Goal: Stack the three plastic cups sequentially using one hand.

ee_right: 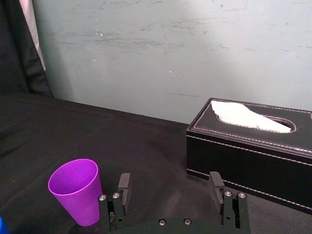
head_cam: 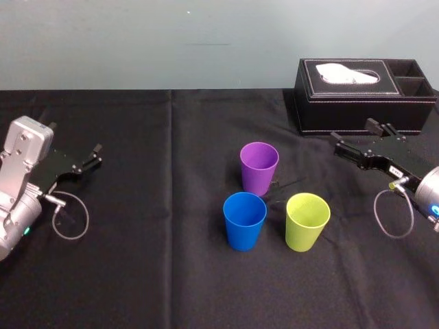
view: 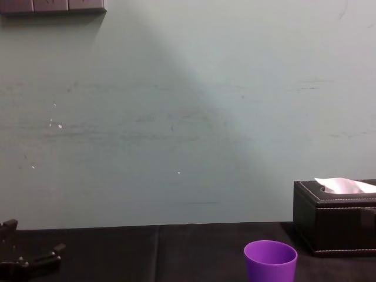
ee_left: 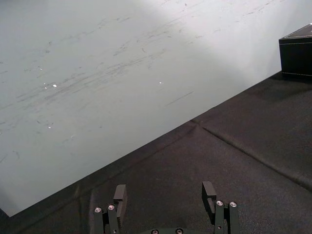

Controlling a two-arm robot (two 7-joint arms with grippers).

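Three tapered plastic cups stood upright, unstacked: purple cup (head_cam: 259, 168), blue cup (head_cam: 245, 221), lime-green cup (head_cam: 307, 221). Black thin-fingered right gripper (ee_right: 169, 178) and left gripper (ee_left: 165, 186) gaped empty.

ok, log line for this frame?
stage: not started | purple cup, blue cup, green cup: upright, unstacked | left claw: open, parked far left | right claw: open, empty, near tissue box

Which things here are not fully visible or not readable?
Chest view: purple cup, base cut off by the lower edge.
Chest view: tissue box, right end cut off by the edge.
Chest view: left gripper, partly cut off by the lower edge.
Right wrist view: blue cup, a sliver at the picture's edge.
Head view: white label on the right gripper, too small to read.
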